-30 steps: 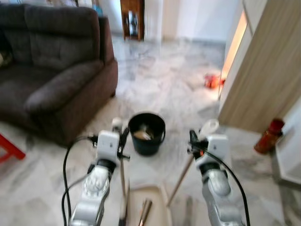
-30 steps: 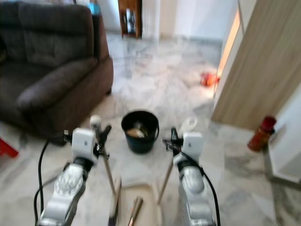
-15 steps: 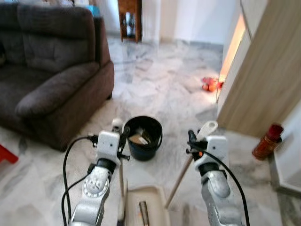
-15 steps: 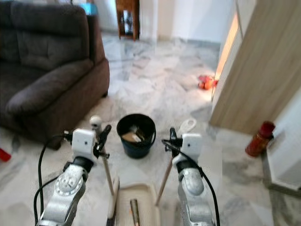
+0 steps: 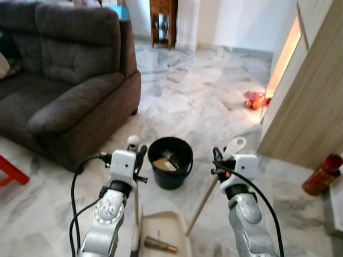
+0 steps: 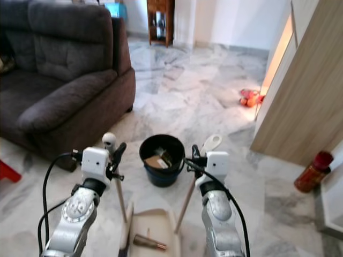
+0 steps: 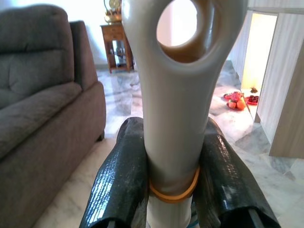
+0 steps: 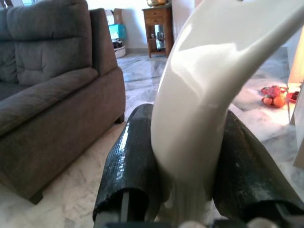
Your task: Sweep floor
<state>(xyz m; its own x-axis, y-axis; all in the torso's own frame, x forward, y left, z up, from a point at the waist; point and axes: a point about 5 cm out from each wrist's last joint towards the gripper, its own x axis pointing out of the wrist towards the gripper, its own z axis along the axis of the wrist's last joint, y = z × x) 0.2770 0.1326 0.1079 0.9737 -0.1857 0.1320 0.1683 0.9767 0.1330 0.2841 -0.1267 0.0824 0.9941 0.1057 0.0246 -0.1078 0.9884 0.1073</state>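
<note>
My left gripper (image 5: 138, 155) is shut on the white handle of a broom, and a cream dustpan (image 5: 163, 231) rests on the floor between my arms. A brown tube-like piece (image 5: 160, 246) lies crosswise in the pan. In the left wrist view, the black fingers (image 7: 121, 175) clamp the handle (image 7: 176, 95) just below its hanging hole. My right gripper (image 5: 217, 160) is shut on the white dustpan grip (image 8: 199, 114), and the wooden dustpan pole (image 5: 201, 210) slants down toward the pan. A black bucket (image 5: 170, 172) holding scraps stands just beyond both grippers.
A dark brown sofa (image 5: 64, 91) stands at the left, with a red object (image 5: 10, 171) in front of it. A wooden cabinet side (image 5: 311, 107) rises at the right, a red bottle (image 5: 322, 174) at its foot. Orange-red things (image 5: 254, 99) lie on the marble floor farther off.
The camera has shifted and the picture has sharpened. The brown piece in the dustpan has turned from lengthwise to crosswise. Both grippers keep their hold on the handles.
</note>
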